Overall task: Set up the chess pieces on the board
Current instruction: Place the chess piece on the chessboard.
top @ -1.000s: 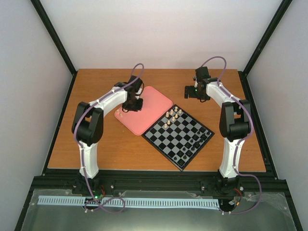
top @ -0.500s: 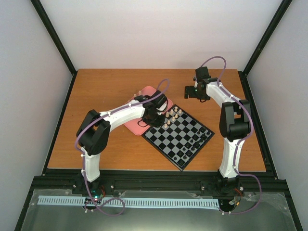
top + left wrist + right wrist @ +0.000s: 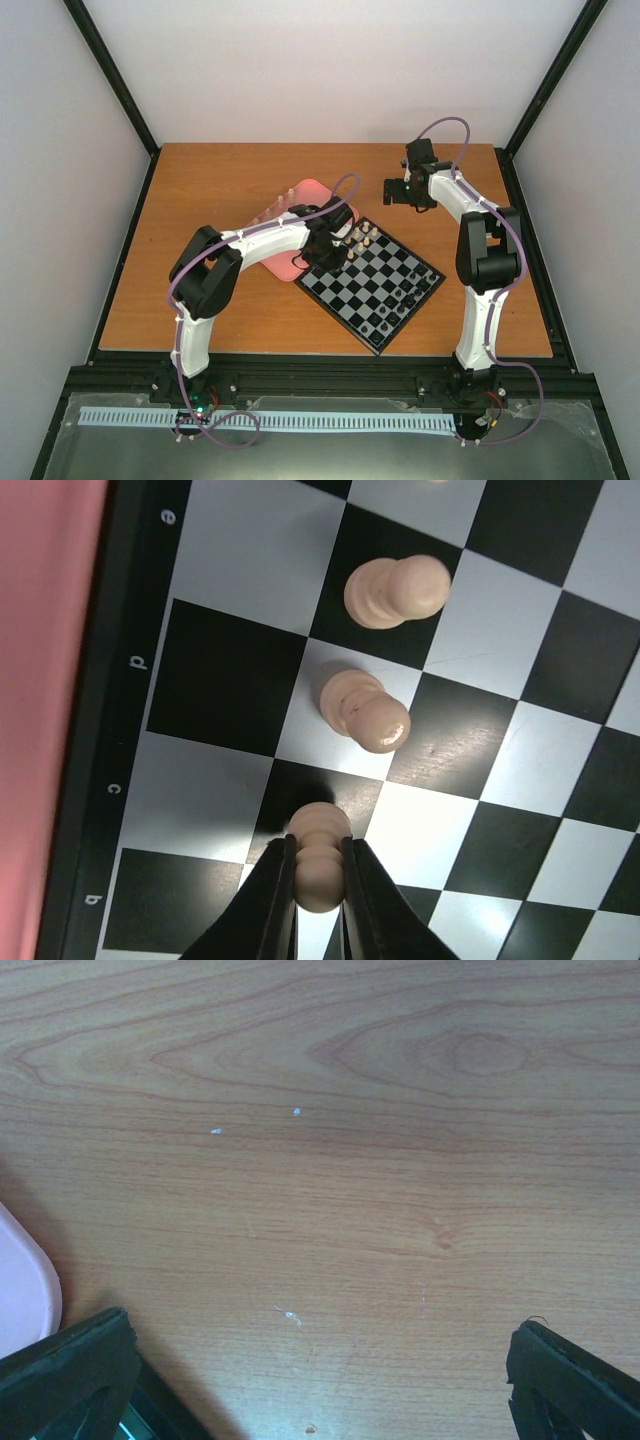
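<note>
The board [image 3: 385, 268] lies rotated at mid-table; its squares fill the left wrist view [image 3: 225, 690]. My left gripper [image 3: 326, 250] hangs over the board's left corner and is shut on a cream pawn [image 3: 320, 865], held between both fingers just above a black square by the lettered edge [image 3: 318, 852]. Two other cream pieces [image 3: 365, 708] [image 3: 395, 590] stand on squares ahead of it. A small group of cream pieces [image 3: 360, 236] stands at the board's far corner. My right gripper [image 3: 402, 190] is open and empty over bare wood [image 3: 320, 1360] at the back right.
A pink rounded tray [image 3: 310, 192] lies left of the board, partly under the left arm; its edge shows in both wrist views [image 3: 40, 680] [image 3: 22, 1280]. Small black pieces [image 3: 405, 295] stand at the board's right and near sides. Black frame rails edge the table.
My left arm has swung from over the pink tray rightward to the board's left corner, carrying the pawn. The right arm has not moved.
</note>
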`<state>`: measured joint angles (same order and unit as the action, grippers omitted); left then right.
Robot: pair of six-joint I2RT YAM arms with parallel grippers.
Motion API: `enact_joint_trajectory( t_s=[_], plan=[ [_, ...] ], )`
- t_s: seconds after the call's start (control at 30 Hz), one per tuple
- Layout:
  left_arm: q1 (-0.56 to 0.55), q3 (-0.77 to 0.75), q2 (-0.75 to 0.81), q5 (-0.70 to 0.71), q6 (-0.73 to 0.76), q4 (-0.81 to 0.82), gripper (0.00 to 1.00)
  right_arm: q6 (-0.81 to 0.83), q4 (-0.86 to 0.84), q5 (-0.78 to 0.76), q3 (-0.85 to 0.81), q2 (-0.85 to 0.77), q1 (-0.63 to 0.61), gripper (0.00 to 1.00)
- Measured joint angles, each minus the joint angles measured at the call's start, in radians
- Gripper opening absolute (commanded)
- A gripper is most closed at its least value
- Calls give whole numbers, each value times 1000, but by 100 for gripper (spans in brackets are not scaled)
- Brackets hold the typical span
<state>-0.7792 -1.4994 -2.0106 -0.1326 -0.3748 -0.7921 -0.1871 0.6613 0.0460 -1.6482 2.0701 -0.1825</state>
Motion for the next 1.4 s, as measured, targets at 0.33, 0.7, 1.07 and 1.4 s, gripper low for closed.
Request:
enact_joint_trajectory(
  t_s=[0.33,0.7,1.07,1.4],
  plan=[
    [-2,2,-13,-2,-3,-1,2,0,0,0,0,0,0,100],
    [-2,1,-16,-2,-3,-1,14,0,0,0,0,0,0,100],
    [-2,1,-16,5,9,-13,44,0,0,1,0,0,0,100],
    [0,-12,51,76,30,-62,73,0,0,7,0,0,0,100]
  ],
)
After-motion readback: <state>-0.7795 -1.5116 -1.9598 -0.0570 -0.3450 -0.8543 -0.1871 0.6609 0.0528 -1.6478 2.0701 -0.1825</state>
